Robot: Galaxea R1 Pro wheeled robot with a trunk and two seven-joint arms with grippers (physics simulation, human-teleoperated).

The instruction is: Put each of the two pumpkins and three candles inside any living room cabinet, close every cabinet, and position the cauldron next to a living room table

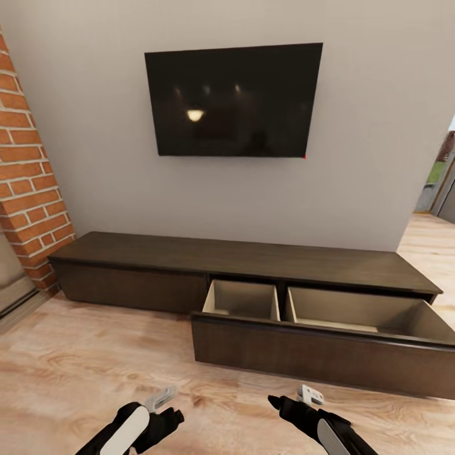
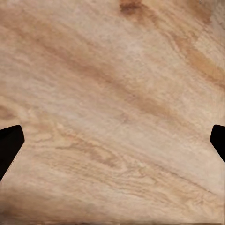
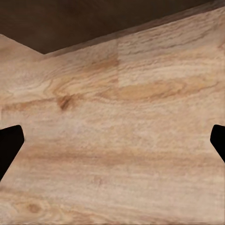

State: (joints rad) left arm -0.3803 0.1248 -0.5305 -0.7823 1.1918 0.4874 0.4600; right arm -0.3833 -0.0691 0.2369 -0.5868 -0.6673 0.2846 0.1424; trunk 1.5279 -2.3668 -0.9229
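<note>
Head view has the long, low dark-brown wooden cabinet (image 1: pixel 253 265) at twelve o'clock, its wide drawer (image 1: pixel 322 335) pulled out with nothing in its pale tan compartments. Both the left gripper (image 2: pixel 112 140) and right gripper (image 3: pixel 112 140) hang spread wide with nothing held over the light wooden floor (image 1: pixel 95 366). Driving forward risks bumping that protruding drawer front.

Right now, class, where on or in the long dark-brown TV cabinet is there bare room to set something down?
Both pale tan compartments of the open drawer look bare: the smaller one and the wider one, split by a divider. The long dark-brown cabinet's top, below the black wall-mounted television, is bare too. Nothing looks crowded.
</note>
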